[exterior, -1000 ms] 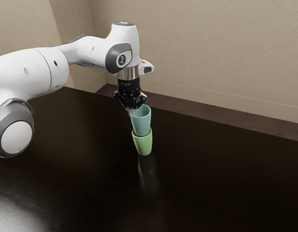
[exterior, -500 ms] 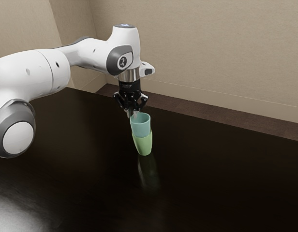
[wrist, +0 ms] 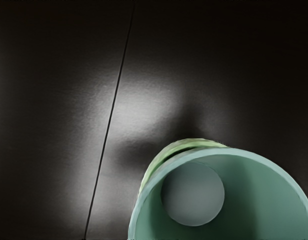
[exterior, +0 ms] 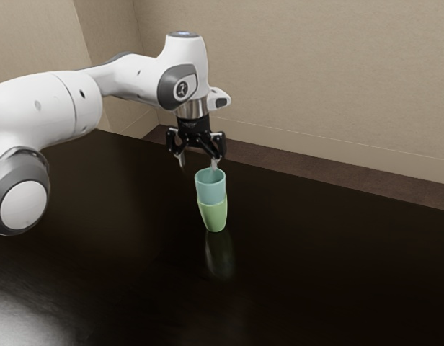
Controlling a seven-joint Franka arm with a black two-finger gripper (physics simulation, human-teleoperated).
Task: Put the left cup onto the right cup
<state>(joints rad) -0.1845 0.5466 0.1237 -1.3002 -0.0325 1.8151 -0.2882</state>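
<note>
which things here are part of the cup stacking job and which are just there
Part of the job: teal cup; green cup it sits in; gripper, open above them.
Just there: dark table; beige wall.

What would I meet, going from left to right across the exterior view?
Grey shoulder joint → white arm link → teal cup, nested in the green cup → bare dark table. The open gripper hangs above the cups, overlapping them, so it is left out.
</note>
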